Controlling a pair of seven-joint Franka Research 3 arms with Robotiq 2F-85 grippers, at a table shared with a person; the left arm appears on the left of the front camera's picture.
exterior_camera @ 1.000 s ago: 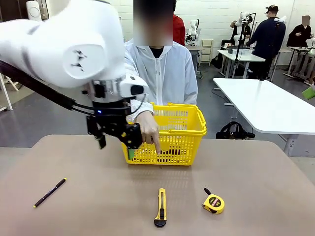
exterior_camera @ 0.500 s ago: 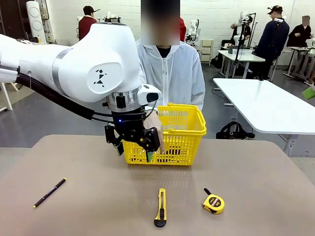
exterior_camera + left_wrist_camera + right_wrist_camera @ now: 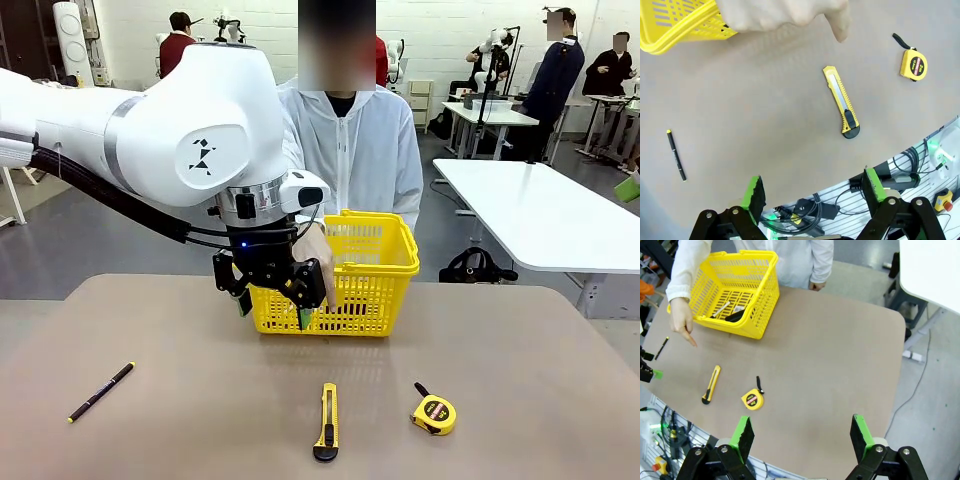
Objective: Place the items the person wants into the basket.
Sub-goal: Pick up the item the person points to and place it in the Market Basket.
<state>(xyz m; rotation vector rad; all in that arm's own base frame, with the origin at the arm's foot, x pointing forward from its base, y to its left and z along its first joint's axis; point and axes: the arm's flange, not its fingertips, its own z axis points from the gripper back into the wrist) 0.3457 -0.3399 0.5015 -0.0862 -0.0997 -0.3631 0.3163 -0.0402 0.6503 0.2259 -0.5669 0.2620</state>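
My left gripper (image 3: 272, 308) hangs open and empty just in front of the basket (image 3: 385, 262). The person's hand (image 3: 683, 324) points down at the desk (image 3: 180, 440) beside the basket. The knife (image 3: 326, 421) lies nearer me, the marker (image 3: 721, 310) inside the basket. My right gripper (image 3: 801, 427) is open too, high above the desk.

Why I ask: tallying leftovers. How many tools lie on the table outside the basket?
3. A black pen at the robot's left, a yellow utility knife near the front middle, and a yellow tape measure just right of it. More could hide behind the basket.
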